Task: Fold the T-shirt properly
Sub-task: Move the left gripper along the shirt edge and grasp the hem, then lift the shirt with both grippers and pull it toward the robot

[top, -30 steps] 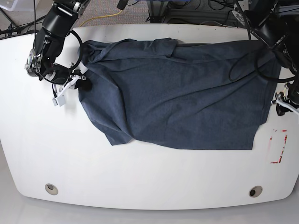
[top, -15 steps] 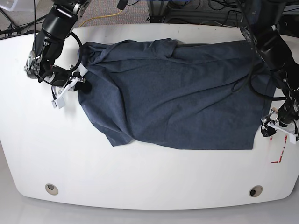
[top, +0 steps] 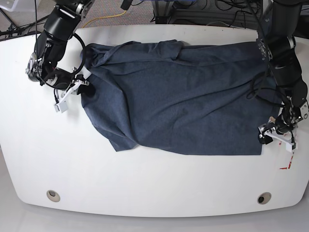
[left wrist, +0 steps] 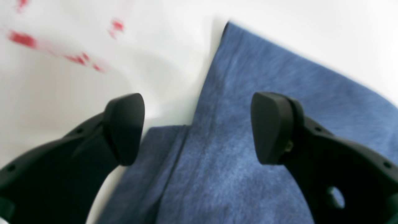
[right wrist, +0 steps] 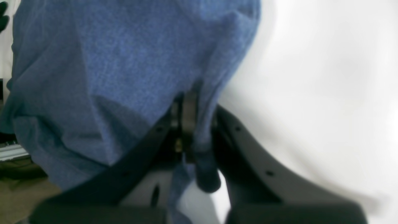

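The dark navy T-shirt (top: 183, 96) lies spread on the white table (top: 145, 183), plain side up, its left part bunched and wrinkled. My right gripper (top: 84, 89) is at the shirt's left edge. In the right wrist view it (right wrist: 189, 124) is shut on a pinched fold of the T-shirt (right wrist: 108, 62). My left gripper (top: 264, 137) sits at the shirt's lower right corner. In the left wrist view it (left wrist: 197, 127) is open, with the T-shirt's (left wrist: 248, 93) hem edge lying between the two black fingers (left wrist: 124, 127).
Red tape marks (top: 288, 162) lie on the table just right of the shirt's corner, also seen as red marks (left wrist: 74, 57) in the left wrist view. Two round grommets (top: 53, 195) (top: 263, 198) sit near the front edge. Cables hang behind the back edge.
The left arm has moved down the shirt's right edge and inward to its lower right corner. The right gripper has stayed at the left edge, still holding cloth.
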You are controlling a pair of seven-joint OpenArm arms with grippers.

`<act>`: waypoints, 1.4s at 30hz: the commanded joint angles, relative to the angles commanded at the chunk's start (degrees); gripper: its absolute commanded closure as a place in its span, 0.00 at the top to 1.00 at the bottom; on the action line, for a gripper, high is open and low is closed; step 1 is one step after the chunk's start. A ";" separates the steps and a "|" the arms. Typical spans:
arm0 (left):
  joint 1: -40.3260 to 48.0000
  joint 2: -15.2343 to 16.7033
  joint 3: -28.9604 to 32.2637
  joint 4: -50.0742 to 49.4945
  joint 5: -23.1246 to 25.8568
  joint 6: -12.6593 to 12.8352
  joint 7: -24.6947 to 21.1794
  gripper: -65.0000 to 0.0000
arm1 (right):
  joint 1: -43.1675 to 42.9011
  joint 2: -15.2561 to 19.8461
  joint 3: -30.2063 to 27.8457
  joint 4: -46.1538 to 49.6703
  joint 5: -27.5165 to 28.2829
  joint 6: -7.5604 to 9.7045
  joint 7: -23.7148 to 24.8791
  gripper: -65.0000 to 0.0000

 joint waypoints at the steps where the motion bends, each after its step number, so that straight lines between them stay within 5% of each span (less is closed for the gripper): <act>1: -0.26 0.09 0.18 -1.14 -0.26 -0.35 -1.14 0.77 | 0.00 0.00 0.00 0.00 0.09 0.00 0.00 0.00; 5: -0.18 0.00 0.53 -2.29 -0.44 -2.64 -3.87 0.77 | 0.09 -0.09 0.00 0.00 0.18 0.00 -0.09 0.00; 17: -0.62 0.88 1.14 -7.47 -0.35 -2.90 -4.04 0.76 | 0.18 -0.09 0.00 -0.09 0.26 0.00 0.00 0.00; 21: -0.44 2.11 4.92 -7.12 -0.53 -3.96 -4.04 0.56 | 0.88 -0.09 0.00 -0.09 0.09 0.00 0.00 0.00; 26: -0.53 3.25 5.63 -7.38 -0.26 -11.25 -4.04 0.27 | 1.41 -0.09 0.00 -0.09 0.09 0.00 0.00 0.00; 34: -0.62 3.34 5.63 -7.03 -0.18 -11.34 -3.96 0.00 | 1.85 -0.09 0.00 0.00 0.09 0.00 0.00 0.00; 42: 4.13 3.25 5.19 9.32 -0.53 -11.69 0.53 0.00 | 3.69 1.85 0.00 1.85 0.00 0.00 0.09 0.00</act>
